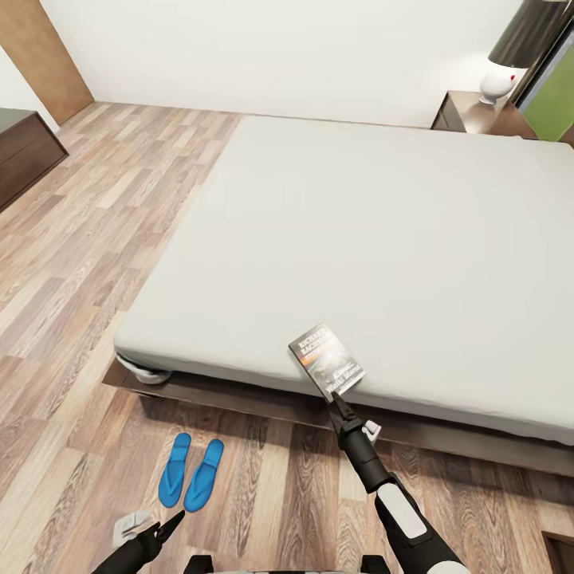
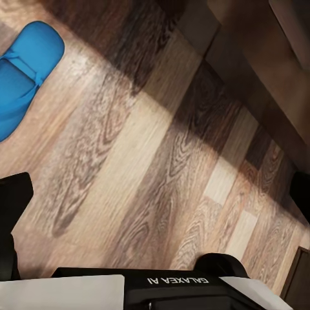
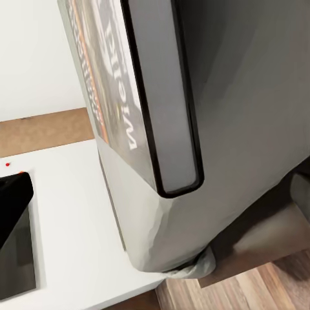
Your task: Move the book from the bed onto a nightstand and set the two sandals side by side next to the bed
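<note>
Paperback, small and thin, with a dark cover, an orange band, white lettering and a car picture (image 1: pixel 327 361): this book lies flat at the near edge of the large low bed with the plain off-white mattress (image 1: pixel 359 239), its cover facing up toward the head camera. Its long axis runs from the near lower corner, where the right gripper (image 1: pixel 338 398) is, open and not yet gripping it, up and away to the left over the mattress edge. In the right wrist view the book (image 3: pixel 155 97) stands close before the camera, spine edge and pale page block showing.

Two thin flat bright blue sandals (image 1: pixel 190 472) lie side by side on the light-brown wood-plank floor (image 1: pixel 88 239) just before the bed's dark brown wooden frame, toes pointing roughly away from the bed. The left gripper (image 1: pixel 171 526) hovers near their toes; whether its claw is parted or closed cannot be told.
</note>
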Motion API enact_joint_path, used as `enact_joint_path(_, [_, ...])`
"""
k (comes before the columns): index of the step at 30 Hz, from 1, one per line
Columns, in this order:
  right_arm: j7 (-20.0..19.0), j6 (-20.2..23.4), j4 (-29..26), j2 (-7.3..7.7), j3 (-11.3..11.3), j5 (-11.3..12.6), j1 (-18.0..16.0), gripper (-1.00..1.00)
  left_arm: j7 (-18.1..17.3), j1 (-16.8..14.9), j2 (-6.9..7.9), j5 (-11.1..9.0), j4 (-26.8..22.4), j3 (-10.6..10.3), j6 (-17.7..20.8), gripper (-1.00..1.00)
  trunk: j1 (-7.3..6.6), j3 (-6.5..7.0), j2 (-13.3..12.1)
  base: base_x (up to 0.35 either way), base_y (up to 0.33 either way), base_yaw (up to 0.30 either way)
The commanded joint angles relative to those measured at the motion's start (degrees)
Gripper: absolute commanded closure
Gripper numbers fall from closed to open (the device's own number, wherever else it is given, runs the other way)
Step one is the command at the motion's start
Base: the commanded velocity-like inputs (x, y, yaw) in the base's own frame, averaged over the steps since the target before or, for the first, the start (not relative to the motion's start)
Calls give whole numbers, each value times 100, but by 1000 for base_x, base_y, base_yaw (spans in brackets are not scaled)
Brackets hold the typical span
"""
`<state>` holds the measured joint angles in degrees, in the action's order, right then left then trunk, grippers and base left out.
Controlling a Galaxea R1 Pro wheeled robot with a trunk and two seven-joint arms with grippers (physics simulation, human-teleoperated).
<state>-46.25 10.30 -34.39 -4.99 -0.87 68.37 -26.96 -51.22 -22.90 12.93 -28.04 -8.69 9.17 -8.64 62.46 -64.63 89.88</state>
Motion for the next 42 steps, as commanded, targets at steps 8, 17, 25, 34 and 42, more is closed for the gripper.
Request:
enact_joint_path(8, [-15,60,2,-2,-9,55,-2,-100,-19,-4,-1,44,8,42,-33,-100,0,-3,1,86,0,0])
enact_joint_path(17, [-15,60,2,-2,-17,56,-2,-100,-19,-4,-1,44,8,42,-33,-100,0,-3,1,20,0,0])
enact_joint_path(25, [-15,60,2,-2,-11,56,-2,-100,-19,-4,-1,44,8,42,-33,-100,0,-3,1,0,0,0])
enact_joint_path(34, [-15,60,2,-2,-17,59,-2,-100,-19,-4,-1,44,8,42,-33,-100,0,-3,1,0,0,0])
enact_joint_path(42, [-15,60,2,-2,-18,58,-2,-100,-19,-4,-2,44,8,42,-33,-100,0,-3,1,0,0,0])
